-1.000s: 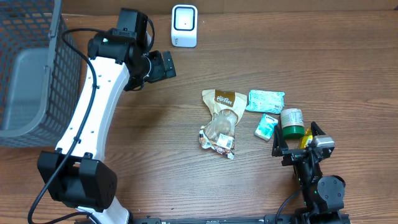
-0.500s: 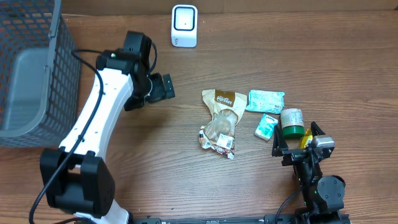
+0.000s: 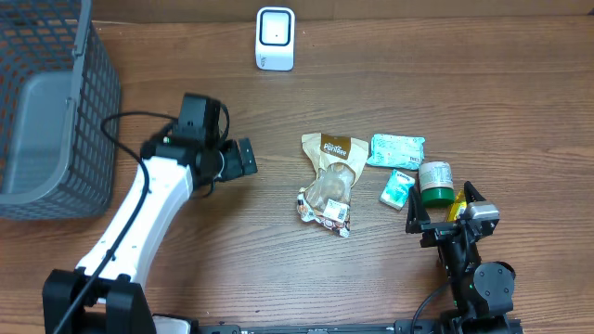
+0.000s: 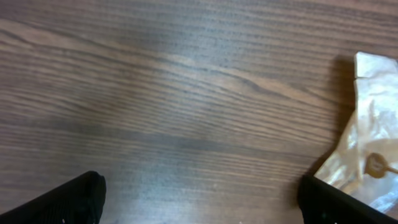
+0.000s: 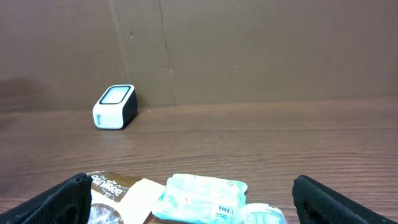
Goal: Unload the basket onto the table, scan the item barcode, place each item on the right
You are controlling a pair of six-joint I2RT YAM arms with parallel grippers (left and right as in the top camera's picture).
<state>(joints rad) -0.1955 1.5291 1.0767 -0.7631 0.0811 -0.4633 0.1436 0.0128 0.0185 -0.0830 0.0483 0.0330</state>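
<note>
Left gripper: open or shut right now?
Open: the left gripper shows fingertips at opposite edges of its wrist view, with only bare table between them.

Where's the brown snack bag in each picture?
Overhead: the snack bag lies mid-table, left of the teal packet.
Left wrist: the snack bag pokes in at the right edge.
Right wrist: the snack bag sits bottom left, partly cut off.
Shared landmark: the teal packet, beside it overhead and in right wrist.

Mock shop checkout: barcode scanner point(image 3: 275, 38), wire basket point(image 3: 97, 102), packaged goods point(image 3: 396, 149), wooden table point(image 3: 260, 264).
</note>
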